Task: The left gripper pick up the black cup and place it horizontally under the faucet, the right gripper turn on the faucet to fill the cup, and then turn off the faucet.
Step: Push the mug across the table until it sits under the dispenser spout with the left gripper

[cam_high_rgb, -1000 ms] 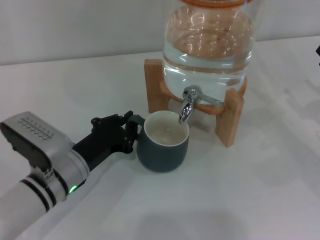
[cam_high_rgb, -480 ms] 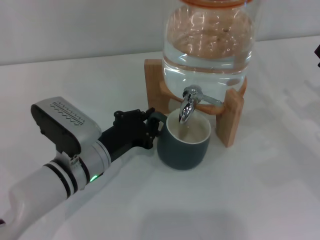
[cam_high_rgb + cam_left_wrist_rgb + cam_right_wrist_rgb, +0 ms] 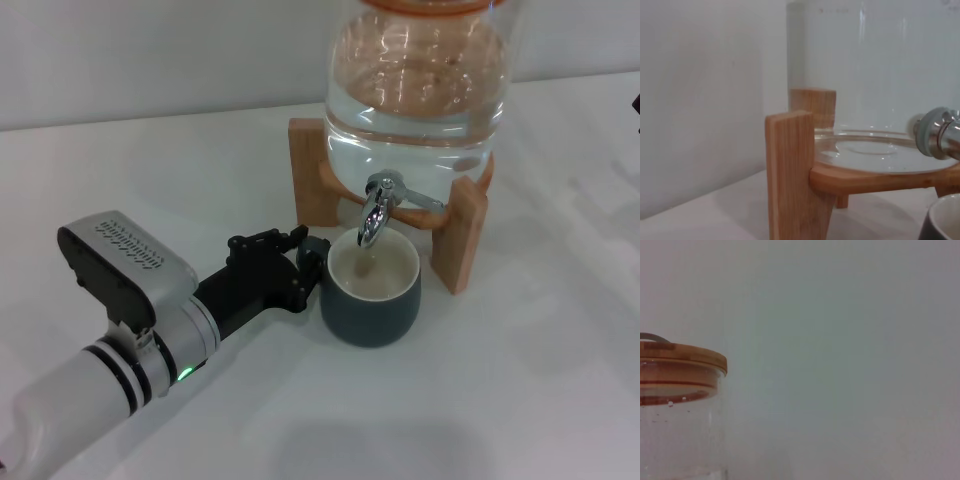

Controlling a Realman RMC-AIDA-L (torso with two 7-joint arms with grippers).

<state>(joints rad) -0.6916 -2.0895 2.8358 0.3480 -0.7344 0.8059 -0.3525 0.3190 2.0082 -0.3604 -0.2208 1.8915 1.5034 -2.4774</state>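
Observation:
The black cup (image 3: 372, 298) stands upright on the white table, its cream inside open directly below the spout of the chrome faucet (image 3: 375, 212). My left gripper (image 3: 308, 256) reaches in from the lower left and is shut on the cup's handle. In the left wrist view the cup's rim (image 3: 946, 220) shows in a corner, with the faucet's (image 3: 938, 135) chrome body above it. No water stream is visible. Of the right gripper (image 3: 636, 102) only a black sliver shows at the head view's right edge.
The glass water jar (image 3: 418, 90) rests on a wooden stand (image 3: 460, 235) just behind the cup. Its stand leg (image 3: 792, 175) stands in the left wrist view. The right wrist view shows the jar's wooden lid (image 3: 682, 360) against a plain wall.
My left gripper carried the cup to the right, from beside the spout to directly beneath it. Over the last half second arm and cup barely shifted.

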